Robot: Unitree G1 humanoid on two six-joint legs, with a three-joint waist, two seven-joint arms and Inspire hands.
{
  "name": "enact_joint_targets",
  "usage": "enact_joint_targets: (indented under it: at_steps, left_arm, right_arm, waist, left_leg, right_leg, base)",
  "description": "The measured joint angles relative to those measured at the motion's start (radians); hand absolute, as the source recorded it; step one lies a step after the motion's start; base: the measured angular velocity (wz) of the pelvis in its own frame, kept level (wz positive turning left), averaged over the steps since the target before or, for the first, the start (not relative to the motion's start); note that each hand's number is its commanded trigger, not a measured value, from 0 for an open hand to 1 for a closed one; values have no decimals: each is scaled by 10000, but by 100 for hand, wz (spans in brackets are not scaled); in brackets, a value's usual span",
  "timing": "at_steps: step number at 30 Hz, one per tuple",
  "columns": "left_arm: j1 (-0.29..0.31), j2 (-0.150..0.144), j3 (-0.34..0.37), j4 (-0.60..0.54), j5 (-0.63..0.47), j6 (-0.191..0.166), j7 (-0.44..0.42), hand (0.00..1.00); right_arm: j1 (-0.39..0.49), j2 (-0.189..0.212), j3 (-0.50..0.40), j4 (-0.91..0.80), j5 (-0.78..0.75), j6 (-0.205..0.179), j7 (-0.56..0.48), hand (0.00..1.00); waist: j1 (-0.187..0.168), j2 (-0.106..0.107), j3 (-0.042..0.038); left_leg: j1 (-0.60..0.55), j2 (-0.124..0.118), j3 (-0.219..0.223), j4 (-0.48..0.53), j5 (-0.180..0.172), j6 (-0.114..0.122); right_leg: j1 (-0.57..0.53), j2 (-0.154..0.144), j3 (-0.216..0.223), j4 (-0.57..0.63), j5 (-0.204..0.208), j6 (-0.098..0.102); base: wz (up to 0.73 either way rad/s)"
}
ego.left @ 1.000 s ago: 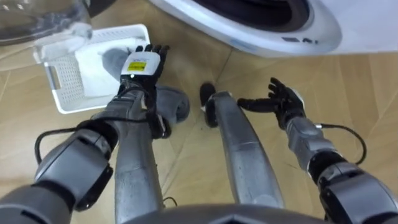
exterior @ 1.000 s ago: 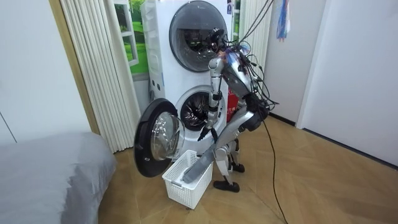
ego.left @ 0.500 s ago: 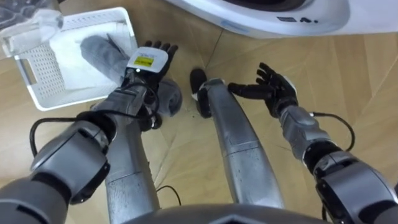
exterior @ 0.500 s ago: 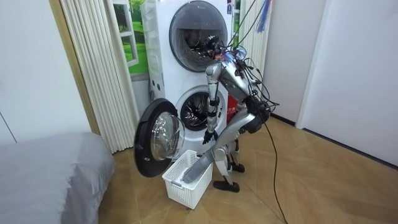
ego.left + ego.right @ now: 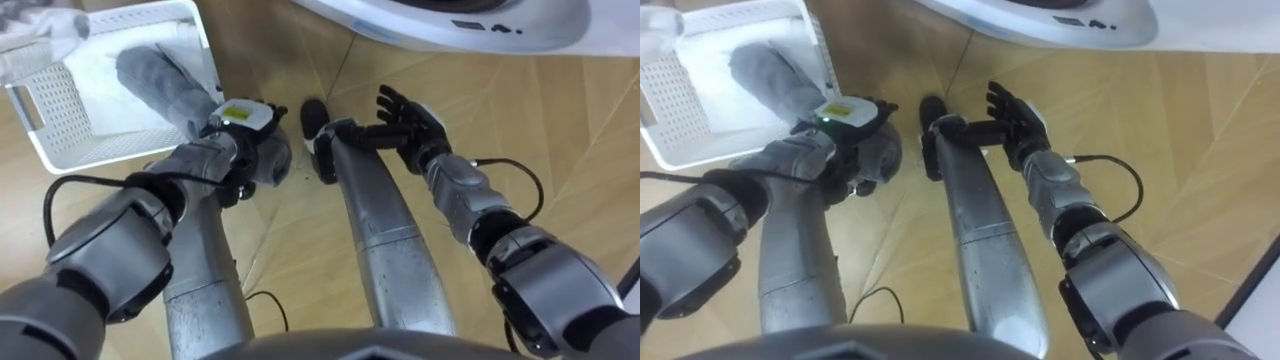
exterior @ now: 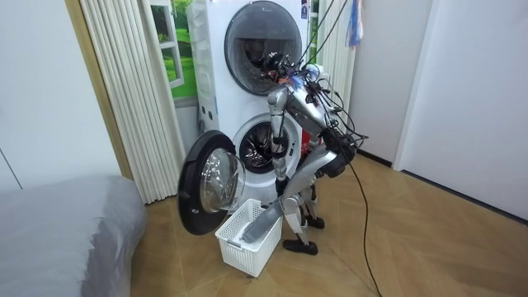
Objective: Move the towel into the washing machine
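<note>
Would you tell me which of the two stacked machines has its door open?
The lower machine; its round door hangs open, while the upper machine is closed.

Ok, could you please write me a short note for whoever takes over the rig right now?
Left hand: low, beside the near end of the towel; its grip cannot be judged.
Right hand: open, empty, over the floor in front of the washing machine.
Towel: lies in the white basket, one end over the rim.
Door: open. The robot stands bent forward in front of the machine, basket on its left.
Done: door open. Left: grasp the towel, lift it, put it in the drum.
</note>
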Motion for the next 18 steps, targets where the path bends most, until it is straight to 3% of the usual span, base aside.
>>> enact_joint_targets:
  at_steps: [6,11,18]
  left_arm:
    - [-85,-35,20,6,-153,235,-809,100]
    - [-84,41,-114,-56,-174,592,-1127,100]
    - [-70,136,-833,-190,-384,725,-1241,100]
  right_arm:
    - [-224,75,-264,388,-316,94,80,0]
    - [-218,227,-282,372,-330,213,189,0]
    - [-172,298,-142,399,-319,303,9,0]
  waist:
    - [-234,-93,-13]
    - [-508,-256,-28]
    - [-577,-310,-43]
  left_leg:
    - [36,-197,-11,-89,-5,39]
    - [175,-219,9,-261,-2,46]
    - [668,-200,170,-524,-2,49]
  right_leg:
    - [-7,-213,-19,84,-141,48]
    - [99,-411,-226,-78,-131,25]
    - [514,-457,-250,-274,-124,12]
  base:
    - [10]
    - [0]
    - [-1]
